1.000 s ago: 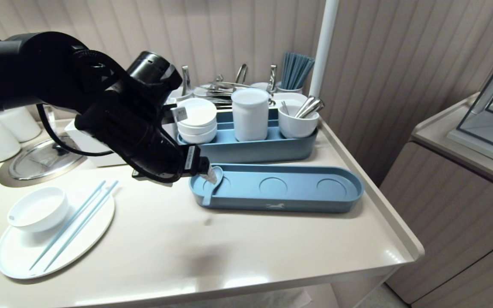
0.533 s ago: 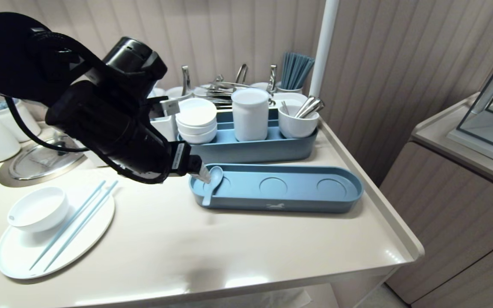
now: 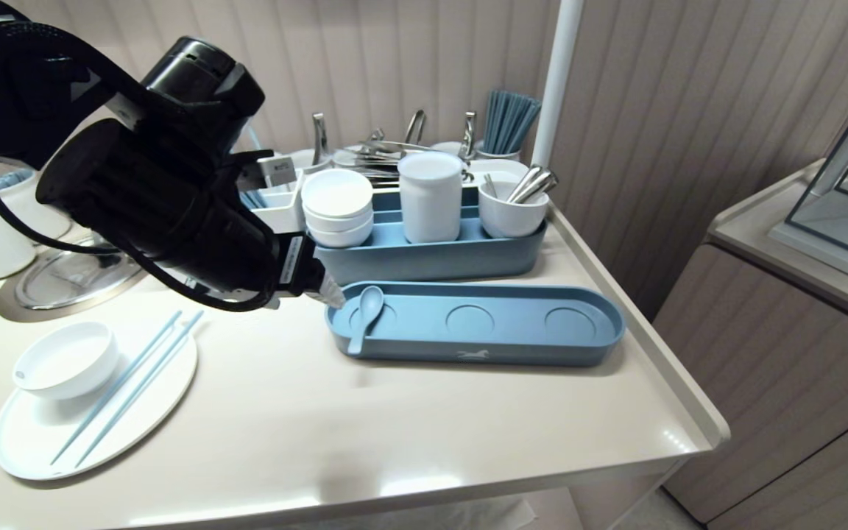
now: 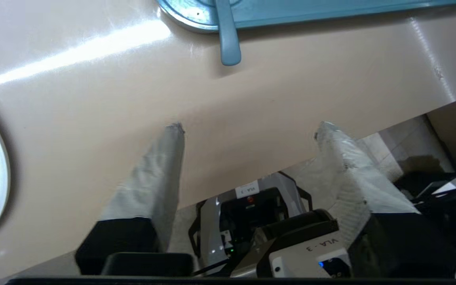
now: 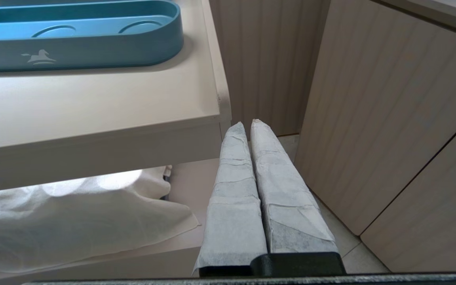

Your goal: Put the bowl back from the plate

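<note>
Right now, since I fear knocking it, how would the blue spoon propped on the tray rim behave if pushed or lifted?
The spoon looks like stiff, light moulded plastic. Its handle leans over the tray rim, so a nudge would probably pivot or slide it. The smooth, thin handle may slip in a pinch grip.

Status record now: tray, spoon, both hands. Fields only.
tray: blue, on table, near its right edge
spoon: in tray, bowl in the left recess, handle end over the front rim
left hand: open, empty, over table just off tray's left end, apart from spoon
right hand: shut, empty, low beside table's corner
</note>
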Motion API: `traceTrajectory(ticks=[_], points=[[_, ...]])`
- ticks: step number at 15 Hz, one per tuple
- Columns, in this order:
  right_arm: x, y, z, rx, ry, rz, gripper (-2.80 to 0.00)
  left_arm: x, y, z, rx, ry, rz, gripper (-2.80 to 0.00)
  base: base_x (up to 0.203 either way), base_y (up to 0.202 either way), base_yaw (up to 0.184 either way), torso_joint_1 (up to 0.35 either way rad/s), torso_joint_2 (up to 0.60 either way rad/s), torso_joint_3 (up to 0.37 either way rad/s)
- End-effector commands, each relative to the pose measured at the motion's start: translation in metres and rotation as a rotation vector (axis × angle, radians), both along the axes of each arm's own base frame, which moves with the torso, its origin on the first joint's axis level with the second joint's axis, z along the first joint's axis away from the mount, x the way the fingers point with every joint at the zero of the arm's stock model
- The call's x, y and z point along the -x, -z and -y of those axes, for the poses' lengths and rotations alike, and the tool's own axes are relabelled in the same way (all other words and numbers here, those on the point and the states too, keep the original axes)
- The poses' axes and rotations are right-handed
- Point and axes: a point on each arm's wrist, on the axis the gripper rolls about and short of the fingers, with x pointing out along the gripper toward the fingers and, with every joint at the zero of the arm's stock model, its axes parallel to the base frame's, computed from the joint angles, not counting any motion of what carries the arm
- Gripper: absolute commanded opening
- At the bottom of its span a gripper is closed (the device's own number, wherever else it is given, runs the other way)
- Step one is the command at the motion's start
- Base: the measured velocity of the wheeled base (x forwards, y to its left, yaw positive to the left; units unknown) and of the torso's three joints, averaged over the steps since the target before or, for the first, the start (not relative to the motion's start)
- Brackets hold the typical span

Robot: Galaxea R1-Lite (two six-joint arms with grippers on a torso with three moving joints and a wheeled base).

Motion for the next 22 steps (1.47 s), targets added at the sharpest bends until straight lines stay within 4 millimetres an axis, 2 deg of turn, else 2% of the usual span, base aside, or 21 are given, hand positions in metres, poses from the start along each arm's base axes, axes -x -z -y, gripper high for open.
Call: traceTrajectory(ticks=[1, 11, 14, 22], points=[[0.0, 0.0, 0.0, 0.0, 0.0, -0.001, -2.8, 0.002, -0.002, -0.001, 0.003, -0.005, 0.005, -2.8, 0.0, 0.0, 0.0, 0.0, 0.0, 0.0], [0.0, 0.0, 0.0, 0.0, 0.0, -0.001, -2.8, 0.007, -0.006, -0.004, 0.001, -0.006, 0.016, -2.8, 0.0, 0.0, 0.0, 0.0, 0.0, 0.0], [0.0, 0.0, 0.0, 0.0, 0.0, 0.0, -2.8, 0.011, 0.0, -0.006, -0.019, -0.006, -0.004, -2.8, 0.0, 0.0, 0.0, 0.0, 0.0, 0.0], [0.0, 0.0, 0.0, 0.0, 0.0, 0.001, -2.8, 0.005, 0.001, -0.012, -0.018, -0.036, -0.004, -2.8, 0.0, 0.0, 0.0, 0.0, 0.0, 0.0]])
